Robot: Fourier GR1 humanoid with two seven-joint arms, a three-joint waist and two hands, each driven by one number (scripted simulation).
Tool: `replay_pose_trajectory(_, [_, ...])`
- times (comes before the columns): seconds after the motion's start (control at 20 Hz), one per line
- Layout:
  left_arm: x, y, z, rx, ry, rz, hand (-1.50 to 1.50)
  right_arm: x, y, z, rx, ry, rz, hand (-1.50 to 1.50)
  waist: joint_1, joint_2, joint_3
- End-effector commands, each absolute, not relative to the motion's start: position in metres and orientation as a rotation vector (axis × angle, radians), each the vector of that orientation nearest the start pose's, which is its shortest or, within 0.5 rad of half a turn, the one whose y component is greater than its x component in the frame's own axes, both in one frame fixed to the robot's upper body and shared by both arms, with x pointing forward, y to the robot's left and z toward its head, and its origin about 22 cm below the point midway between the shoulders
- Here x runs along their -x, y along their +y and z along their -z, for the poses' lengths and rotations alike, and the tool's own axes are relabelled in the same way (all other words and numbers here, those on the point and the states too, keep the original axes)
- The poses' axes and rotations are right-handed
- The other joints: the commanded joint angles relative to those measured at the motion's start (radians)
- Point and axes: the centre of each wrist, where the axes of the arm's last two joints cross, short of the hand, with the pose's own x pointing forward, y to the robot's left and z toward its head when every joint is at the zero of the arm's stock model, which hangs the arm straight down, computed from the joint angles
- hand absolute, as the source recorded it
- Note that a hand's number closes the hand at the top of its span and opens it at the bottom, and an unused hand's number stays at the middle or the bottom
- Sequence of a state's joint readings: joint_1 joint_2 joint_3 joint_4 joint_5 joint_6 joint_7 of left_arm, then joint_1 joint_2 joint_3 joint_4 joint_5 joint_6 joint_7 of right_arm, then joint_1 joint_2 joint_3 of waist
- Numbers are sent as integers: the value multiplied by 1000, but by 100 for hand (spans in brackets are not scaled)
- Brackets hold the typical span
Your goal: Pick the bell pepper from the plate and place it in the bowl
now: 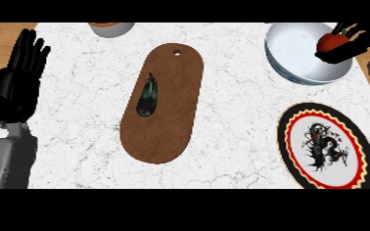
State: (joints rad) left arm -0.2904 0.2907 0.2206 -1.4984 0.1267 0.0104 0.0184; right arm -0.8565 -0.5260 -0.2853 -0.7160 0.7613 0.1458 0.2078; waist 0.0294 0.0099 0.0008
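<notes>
Right hand [338, 54]: over the far-right bowl [292, 61], fingers curled round 1 red bell pepper [332, 41] above its rim
Left hand [20, 76]: resting at left edge, fingers straight, upright
1 plate [298, 127], dragon-patterned, near right; 1 cutting board [170, 122] bearing 1 dark eggplant [148, 98]

The left hand [20, 80] stood open at the left edge of the frame, fingers straight and pointing toward the top, its grey forearm rising from the lower left corner. The right hand [345, 46] showed at the upper right edge of the frame, its black fingers curled round the red bell pepper [332, 41] and partly hiding it
</notes>
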Motion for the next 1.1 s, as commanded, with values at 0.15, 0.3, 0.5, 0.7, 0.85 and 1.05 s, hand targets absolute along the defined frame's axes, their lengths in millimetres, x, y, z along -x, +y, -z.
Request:
replay_pose_trajectory(0.15, [-303, 321, -72, -207, -1803, -13, 0, -425, -352, -100, 787, -1158, -392, -150, 3, 3, 0])
replay_pose_trajectory(0.3, [-305, 317, -84, -212, -1791, -16, 0, -421, -365, -98, 725, -1265, -281, -150, 6, 3, 1])
replay_pose_trajectory(0.5, [-307, 316, -83, -213, -1802, -1, 0, -415, -369, -86, 799, -1427, -105, -150, 2, 5, 2])
replay_pose_trajectory(0.7, [-299, 324, -84, -224, -1803, -21, 0, -412, -402, -119, 885, -1495, 82, -150, 5, 2, 2])
replay_pose_trajectory(0.85, [-308, 315, -89, -211, -1791, -19, 0, -393, -434, -110, 926, -1471, 165, -150, -8, 1, 2])
replay_pose_trajectory(1.05, [-298, 328, -84, -233, -1789, -19, 0, -361, -481, -111, 916, -1481, 277, -150, -15, -3, 1])
